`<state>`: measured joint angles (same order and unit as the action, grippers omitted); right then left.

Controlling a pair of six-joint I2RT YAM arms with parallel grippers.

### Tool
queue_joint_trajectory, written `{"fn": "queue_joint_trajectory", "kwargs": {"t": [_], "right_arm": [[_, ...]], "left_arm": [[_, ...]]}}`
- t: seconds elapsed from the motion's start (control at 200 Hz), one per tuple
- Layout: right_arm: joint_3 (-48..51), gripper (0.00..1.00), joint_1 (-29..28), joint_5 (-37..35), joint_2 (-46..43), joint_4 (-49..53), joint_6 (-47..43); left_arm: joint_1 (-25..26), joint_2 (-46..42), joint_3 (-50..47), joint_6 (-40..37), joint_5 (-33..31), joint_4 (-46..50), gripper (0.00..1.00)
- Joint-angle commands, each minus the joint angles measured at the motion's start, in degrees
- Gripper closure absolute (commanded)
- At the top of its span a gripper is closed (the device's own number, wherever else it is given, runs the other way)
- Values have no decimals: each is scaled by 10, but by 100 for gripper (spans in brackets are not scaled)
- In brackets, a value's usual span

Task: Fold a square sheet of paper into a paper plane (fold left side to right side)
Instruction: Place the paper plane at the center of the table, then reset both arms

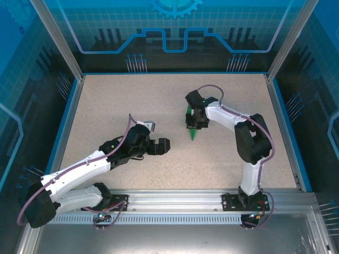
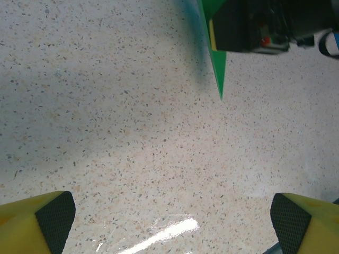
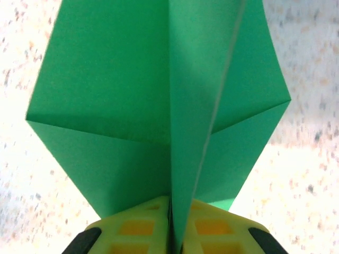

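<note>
right gripper (image 1: 194, 119): clenched on the paper plane (image 3: 132, 95), pinching its centre crease, with the wings flaring out on either side
plane's spot: mid-table, a bit right of centre, pointed nose aimed at the near edge and poking out past the gripper
left gripper (image 2: 169, 217): jaws wide apart, nothing in them, hanging over the bare table (image 1: 116, 106) near the nose
risk 1: it's thin paper in a narrow pinch, so imo it slips or swivels if the arm swings fast
risk 2: the nose looks close to the table, though I can't tell if it touches. Dip lower and it crumples
risk 3: the left arm reaching in could bump the tip and pop the folds open
</note>
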<state>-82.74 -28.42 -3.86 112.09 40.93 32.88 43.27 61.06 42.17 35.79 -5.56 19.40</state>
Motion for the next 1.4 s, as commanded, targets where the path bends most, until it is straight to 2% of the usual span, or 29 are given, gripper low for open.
{"fn": "queue_joint_trajectory", "kwargs": {"t": [0.0, 0.32, 0.53, 0.775, 0.89, 1.005, 1.15, 1.26, 1.396], "right_arm": [[-50, 88, 2, -12, 47, 59, -21], [-102, 87, 4, -11, 116, 83, -30], [-105, 83, 3, -4, 106, 88, -38], [-92, 70, -1, -19, 38, 102, -50], [-75, 64, -4, -30, -17, 110, -60], [-41, 54, -10, -45, -90, 112, -75], [34, 37, -2, -67, -215, 79, -94], [110, 25, 24, -85, -320, 45, -115], [213, 1, 73, -138, -454, -12, -143]], "left_arm": [[-3, -11, -3, -20, 13, 19, 1], [-7, -30, -11, -23, 9, 33, 1], [-36, -39, -14, -21, 66, 25, 1], [-98, -57, -23, -3, 112, 23, 1], [-133, -65, -20, 4, 118, 32, 1], [-166, -72, -12, 2, 112, 42, 1], [-200, -84, 6, -11, 55, 62, 1], [-210, -100, 11, -31, -48, 66, 1], [-212, -119, -4, -77, -160, 34, 1]]}}
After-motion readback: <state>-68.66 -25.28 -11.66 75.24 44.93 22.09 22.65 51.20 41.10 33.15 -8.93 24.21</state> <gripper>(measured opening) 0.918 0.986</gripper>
